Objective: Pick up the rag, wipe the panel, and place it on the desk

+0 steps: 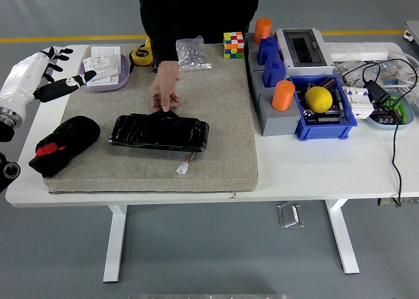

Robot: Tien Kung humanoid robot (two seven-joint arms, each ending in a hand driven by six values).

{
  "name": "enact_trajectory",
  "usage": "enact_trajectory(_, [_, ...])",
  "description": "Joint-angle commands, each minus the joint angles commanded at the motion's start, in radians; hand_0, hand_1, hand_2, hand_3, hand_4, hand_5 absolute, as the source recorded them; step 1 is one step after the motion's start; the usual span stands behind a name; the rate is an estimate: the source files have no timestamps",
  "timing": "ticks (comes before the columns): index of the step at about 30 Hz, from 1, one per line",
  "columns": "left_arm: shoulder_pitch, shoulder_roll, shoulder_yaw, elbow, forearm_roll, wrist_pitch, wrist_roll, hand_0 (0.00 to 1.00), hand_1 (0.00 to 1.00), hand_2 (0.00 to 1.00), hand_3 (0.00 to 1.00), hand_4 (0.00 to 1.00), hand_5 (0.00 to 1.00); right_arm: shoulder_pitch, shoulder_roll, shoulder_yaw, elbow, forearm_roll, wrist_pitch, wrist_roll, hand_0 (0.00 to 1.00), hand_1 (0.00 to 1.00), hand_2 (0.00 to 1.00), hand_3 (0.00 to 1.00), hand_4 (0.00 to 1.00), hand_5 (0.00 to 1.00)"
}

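Head view, logged near edge to far edge.

Near left corner: rag (64,144), black with a red patch, bunched in a heap on the left end of the beige mat (222,161). Judged soft, light and limp, likely to sag and trail when lifted; best gathered from above at the thick middle of the heap with several fingers, not by a loose corner.

Centre of mat: panel (159,132), black, glossy, lying flat, with a short lead and white plug toward the near edge. Judged stiff and smooth-faced. Far edge of panel touched by a person's hand (165,89), fingers pointed down and close together.

Left edge, above the rag: left hand (39,78), white-shelled with black digits, fingers spread and empty, raised clear of the table and apart from the rag. Right hand not seen.

Right half: blue bin (348,123) with yellow ball (319,99) and small dark parts; grey block (268,119) alongside, carrying orange and blue pegs.

Far left corner: purple tray (84,80) with white boxes. Far edge: bag of small metal parts (191,53), colour cube (234,44).
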Motion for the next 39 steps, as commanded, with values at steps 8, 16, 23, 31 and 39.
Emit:
enact_trajectory(8, [0.002,0.050,-0.046,-0.094,-0.067,0.004,-0.001,0.429,0.641,0.760,0.821,0.998,0.803,0.000,-0.005,0.030,0.014,-0.034,-0.003,0.000,0.793,0.670,0.718,0.651,0.998,0.501])
enact_trajectory(16, [0.028,0.068,-0.085,-0.128,-0.104,-0.001,-0.011,0.424,0.633,0.750,0.811,0.998,0.758,0.000,-0.003,0.035,0.019,-0.054,-0.006,0.000,0.793,0.670,0.718,0.652,0.998,0.499])
enact_trajectory(23, [0.052,0.084,-0.125,-0.163,-0.132,0.000,-0.023,0.421,0.634,0.744,0.813,0.998,0.753,-0.002,0.007,0.030,0.020,-0.061,-0.007,0.001,0.793,0.670,0.717,0.652,0.998,0.500])
enact_trajectory(31, [0.081,0.088,-0.157,-0.163,-0.154,0.003,-0.034,0.420,0.630,0.742,0.810,0.998,0.741,-0.001,0.022,0.027,0.020,-0.066,-0.009,0.003,0.793,0.670,0.718,0.651,0.998,0.500])
enact_trajectory(39, [0.094,0.088,-0.157,-0.135,-0.175,0.008,-0.051,0.417,0.626,0.736,0.804,0.998,0.737,-0.007,0.026,0.020,0.020,-0.069,-0.008,0.002,0.793,0.670,0.718,0.651,0.998,0.501])
